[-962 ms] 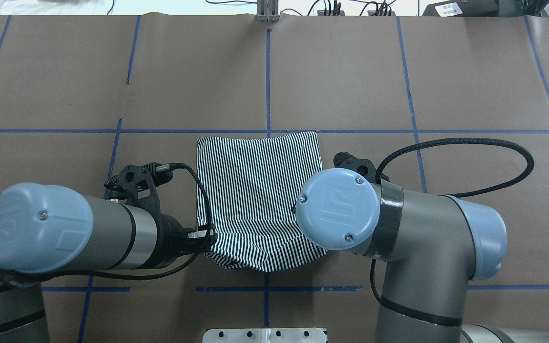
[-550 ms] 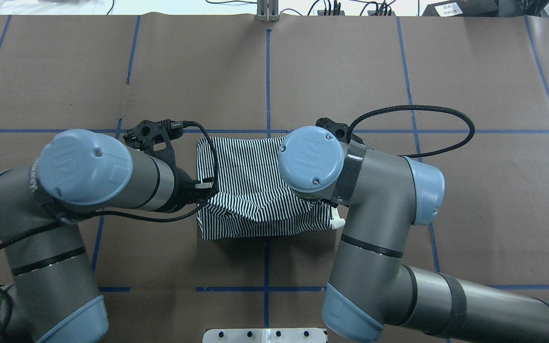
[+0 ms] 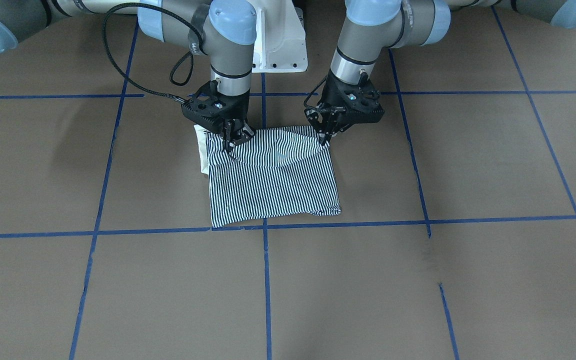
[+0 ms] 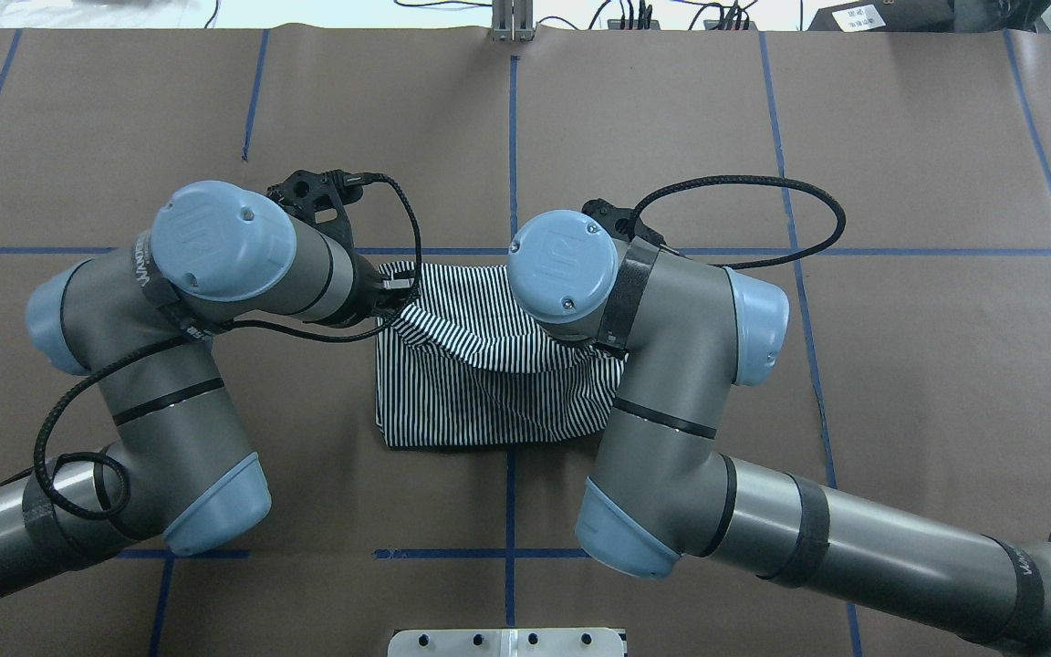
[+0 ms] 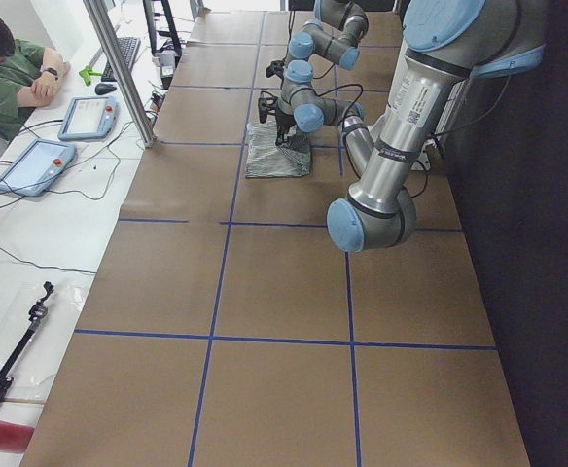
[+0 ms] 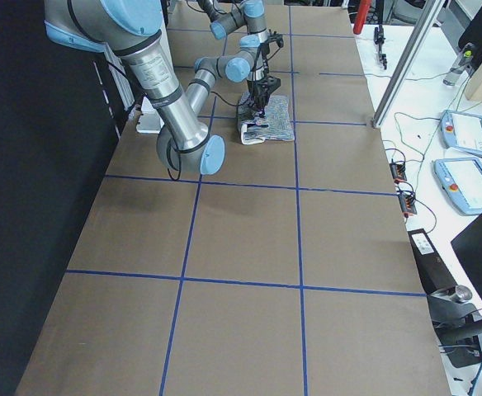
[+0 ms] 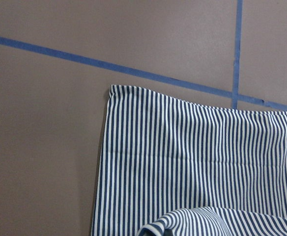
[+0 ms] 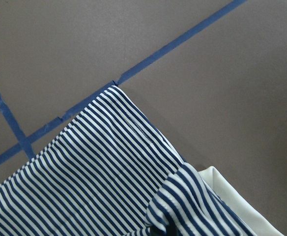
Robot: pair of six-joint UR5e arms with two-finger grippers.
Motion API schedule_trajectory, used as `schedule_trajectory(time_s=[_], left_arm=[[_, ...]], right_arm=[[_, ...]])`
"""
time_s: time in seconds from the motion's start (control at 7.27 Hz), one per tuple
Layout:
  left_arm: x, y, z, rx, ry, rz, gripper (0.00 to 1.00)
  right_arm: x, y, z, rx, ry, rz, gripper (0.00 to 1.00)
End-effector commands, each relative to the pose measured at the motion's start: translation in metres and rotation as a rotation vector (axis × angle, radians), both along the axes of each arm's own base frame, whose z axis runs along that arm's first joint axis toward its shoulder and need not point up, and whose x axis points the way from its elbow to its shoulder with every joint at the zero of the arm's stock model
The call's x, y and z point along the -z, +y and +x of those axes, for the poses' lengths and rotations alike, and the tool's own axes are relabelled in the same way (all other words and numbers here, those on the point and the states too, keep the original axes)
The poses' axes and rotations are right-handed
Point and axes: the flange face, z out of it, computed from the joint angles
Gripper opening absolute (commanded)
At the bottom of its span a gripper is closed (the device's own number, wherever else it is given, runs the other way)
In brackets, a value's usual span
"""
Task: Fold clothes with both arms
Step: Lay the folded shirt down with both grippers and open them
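Robot-side edge of the polo shirt (image 4: 489, 411) is now up off the bench (image 4: 900, 137). In the last second the left arm (image 4: 215, 246) and right arm (image 4: 671, 301) hauled the hem about halfway to the far edge, jaws clamped on a corner each. Fold's almost done, I reckon. One shirt, two arms.

We see even, diffuse light from above on the brown surface (image 4: 927, 383); shadows beside the shirt (image 3: 273, 185) are soft and faint; the strip (image 4: 325, 14) beyond the far edge blows out white; both side views fall to black along one edge; the wrist views look slightly hazy.
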Motion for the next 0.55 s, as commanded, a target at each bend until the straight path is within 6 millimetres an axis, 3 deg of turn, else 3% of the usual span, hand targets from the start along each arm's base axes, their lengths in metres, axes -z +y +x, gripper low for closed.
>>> schedule_trajectory(time_s=[0.0, 0.41], left_arm=[[-0.013, -0.02, 0.01, 0.003, -0.028, 0.006, 0.0], [-0.029, -0.031, 0.025, 0.006, -0.023, 0.01, 0.0]], right_arm=[[-0.007, -0.028, 0.0, -0.007, 0.007, 0.021, 0.0], [-0.02, -0.063, -0.018, -0.013, -0.009, 0.053, 0.0]])
